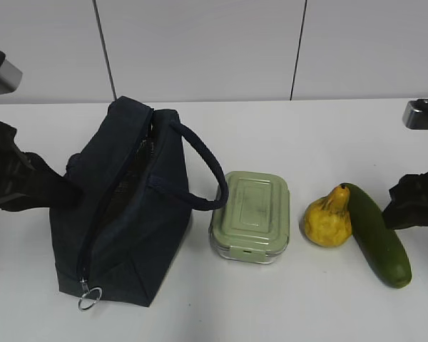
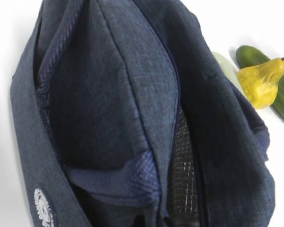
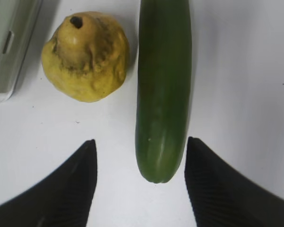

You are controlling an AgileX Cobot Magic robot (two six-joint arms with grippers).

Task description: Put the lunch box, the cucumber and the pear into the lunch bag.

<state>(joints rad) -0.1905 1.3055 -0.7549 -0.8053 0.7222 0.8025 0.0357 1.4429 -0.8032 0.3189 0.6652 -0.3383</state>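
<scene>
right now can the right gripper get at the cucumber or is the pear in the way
Probably yes. The right gripper is open, with one finger on either side of the near end of the cucumber, and nothing lies between them. The pear sits off to one side, outside the fingers.

The exterior view looks down at a slant across the table (image 1: 321, 313) toward the back wall. The left wrist view sits very close against the bag (image 2: 109, 109). The right wrist view looks almost straight down, probably low. All share the pear (image 3: 85, 56).
</scene>
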